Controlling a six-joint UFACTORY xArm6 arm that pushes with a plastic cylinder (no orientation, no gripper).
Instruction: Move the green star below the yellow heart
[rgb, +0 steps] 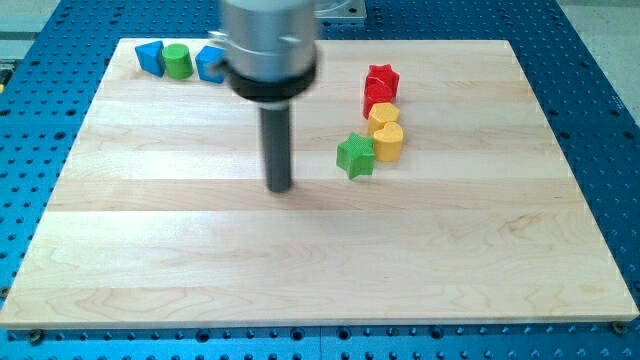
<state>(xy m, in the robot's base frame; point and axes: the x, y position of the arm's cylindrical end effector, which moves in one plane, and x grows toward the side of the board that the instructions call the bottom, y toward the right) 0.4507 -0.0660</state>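
The green star (356, 155) lies on the wooden board (300, 270), right of centre. It touches the lower left side of the yellow heart (388, 142). My tip (279, 187) rests on the board to the left of the green star, a clear gap away and slightly lower in the view. It touches no block.
Above the yellow heart sit a yellow block (383, 115), a red block (378, 96) and a red star (382, 78) in a column. At the top left a blue block (149, 57), a green cylinder (178, 61) and another blue block (209, 63) stand in a row.
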